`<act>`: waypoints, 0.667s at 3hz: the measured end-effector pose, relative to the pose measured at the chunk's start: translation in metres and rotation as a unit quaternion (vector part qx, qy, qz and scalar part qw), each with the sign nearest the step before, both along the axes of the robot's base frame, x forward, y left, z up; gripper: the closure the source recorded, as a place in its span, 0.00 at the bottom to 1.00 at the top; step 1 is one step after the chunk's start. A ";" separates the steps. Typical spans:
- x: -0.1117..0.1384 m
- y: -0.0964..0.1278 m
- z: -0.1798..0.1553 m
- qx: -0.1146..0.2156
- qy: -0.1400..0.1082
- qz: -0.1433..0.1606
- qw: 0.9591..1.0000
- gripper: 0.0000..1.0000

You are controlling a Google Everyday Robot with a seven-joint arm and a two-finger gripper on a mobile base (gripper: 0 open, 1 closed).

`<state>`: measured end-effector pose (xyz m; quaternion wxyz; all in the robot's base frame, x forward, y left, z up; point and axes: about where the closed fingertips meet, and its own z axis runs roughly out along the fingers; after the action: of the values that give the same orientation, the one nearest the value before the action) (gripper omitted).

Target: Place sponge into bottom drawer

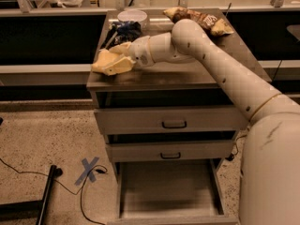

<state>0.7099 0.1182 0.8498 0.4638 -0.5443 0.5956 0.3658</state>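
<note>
My cream gripper (117, 60) is at the front left corner of the cabinet top (187, 74), with the arm reaching in from the right. Its fingers are shut on the pale yellow sponge (107, 63), which sticks out over the left edge just above the top. The bottom drawer (168, 191) stands pulled open below, with a bare grey floor. The two upper drawers (173, 121) are closed.
A brown-and-yellow snack bag (199, 18), a white bowl (132, 16) and a dark blue packet (121, 31) lie on the cabinet top behind the gripper. On the floor to the left are a blue tape cross (90, 168), a cable and a black pole (46, 196).
</note>
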 end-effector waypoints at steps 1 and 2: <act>-0.021 -0.049 0.048 0.043 -0.054 0.000 0.998 1.00; -0.051 -0.122 0.073 0.053 -0.115 -0.015 0.992 1.00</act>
<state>0.6591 -0.0041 0.9224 0.5631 -0.5481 0.5263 0.3249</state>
